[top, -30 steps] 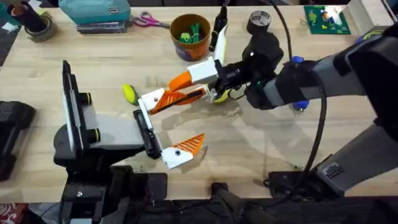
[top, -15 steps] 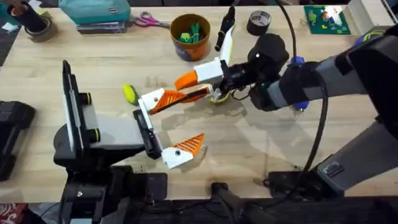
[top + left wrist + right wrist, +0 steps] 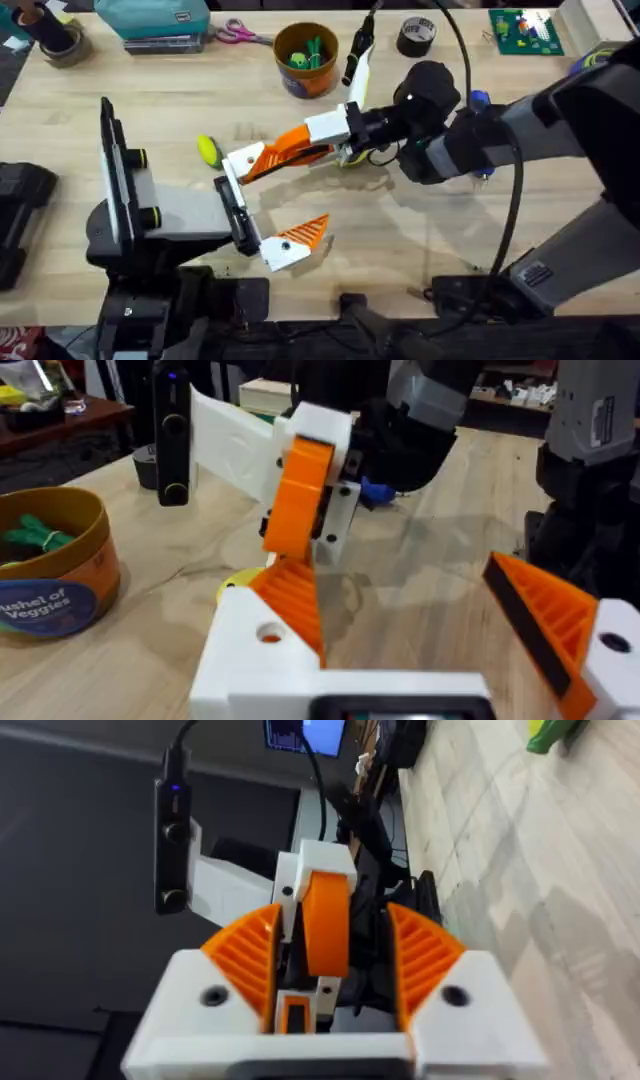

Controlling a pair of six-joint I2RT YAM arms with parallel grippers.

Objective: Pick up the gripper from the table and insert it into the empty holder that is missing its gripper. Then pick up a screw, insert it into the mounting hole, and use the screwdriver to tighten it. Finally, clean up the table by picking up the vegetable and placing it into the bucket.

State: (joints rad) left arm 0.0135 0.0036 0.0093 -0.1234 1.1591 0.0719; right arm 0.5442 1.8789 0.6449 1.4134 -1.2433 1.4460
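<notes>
**Orange wedge at the holder, right claw straddling it**

The right claw [image 3: 285, 147] has its jaws apart, one ribbed pad on either side of the gripper [image 3: 257, 163]. The right wrist view shows dark gaps between the pads and the wedge, so it does not look clamped. The gripper appears to sit in the holder [image 3: 240, 162], the left claw's [image 3: 270, 202] finger base towards 11 o'clock. That claw is spread wide, with its other finger at 5 o'clock. In the left wrist view the mounting hole [image 3: 270, 632] beside the wedge looks empty.

The wedge is probably light, rigid plastic. It should not deform, but its smooth tapered sides may squirt out of a pinch. The flat flanks near the thick end look the safest hold, leaving the ribbed face and the seated end free. Pushing along the holder's slot would suit it better than pushing across.

The vegetable [image 3: 208, 151] lies on the table [image 3: 430, 250] near the holder at its 9 o'clock. The bucket [image 3: 305, 58] stands well apart at 1 o'clock.
</notes>
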